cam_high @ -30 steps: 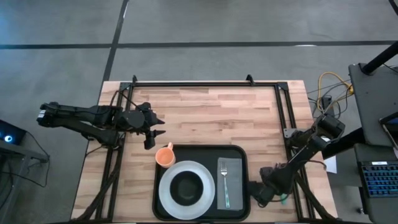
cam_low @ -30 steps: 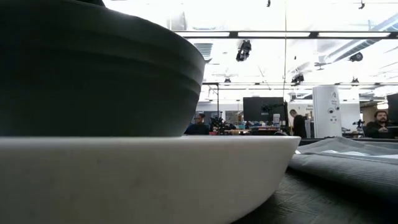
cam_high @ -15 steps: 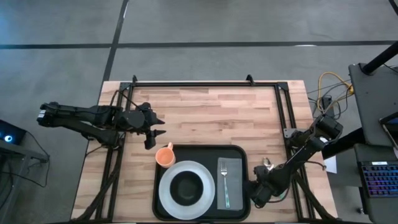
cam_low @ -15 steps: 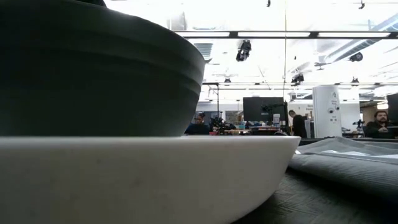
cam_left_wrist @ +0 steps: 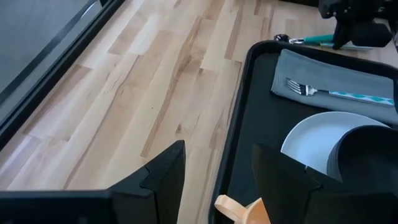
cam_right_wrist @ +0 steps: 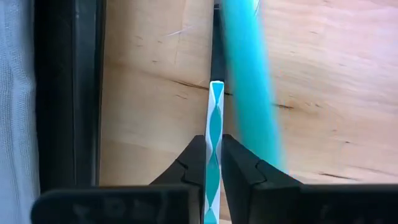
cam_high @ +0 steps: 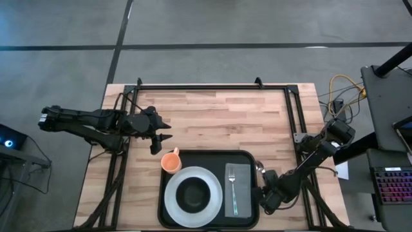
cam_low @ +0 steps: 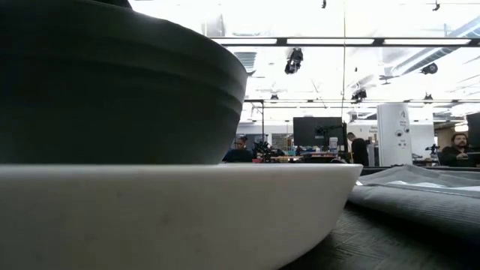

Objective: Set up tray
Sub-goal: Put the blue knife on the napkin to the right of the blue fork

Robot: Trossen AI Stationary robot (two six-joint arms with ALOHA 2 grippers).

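The black tray [cam_high: 166, 193] lies at the table's near edge. It carries a white plate [cam_high: 172, 200] with a dark bowl [cam_high: 193, 193], an orange cup [cam_high: 170, 161] and a grey napkin [cam_high: 244, 193] with a fork [cam_high: 232, 187]. My right gripper [cam_high: 267, 197] stands just past the tray's right rim, shut on a teal-and-white utensil handle [cam_right_wrist: 214, 143]. A silver utensil head [cam_high: 261, 167] lies beside it. My left gripper [cam_left_wrist: 217, 180] hovers open over bare wood, on the far-left side of the cup. My right gripper pinches the thin patterned handle [cam_right_wrist: 214, 158] between its two fingertips [cam_right_wrist: 239, 165], seen on edge. The handle's squared end [cam_right_wrist: 216, 85] sticks out past the fingers. The fingers come from above, over the wood beside the tray's rim [cam_right_wrist: 68, 93]. Whether the utensil is lifted cannot be told.
A second teal strip [cam_right_wrist: 249, 81] shows blurred next to the held handle. Black frame rails [cam_high: 293, 122] run along the table's left, right and far sides. Bare wood [cam_high: 219, 119] lies beyond the tray. People sit far behind the table in the low view.
My right gripper has shifted a little toward the tray's right rim. A silver utensil head has come into view on its far side and has moved toward the tray.
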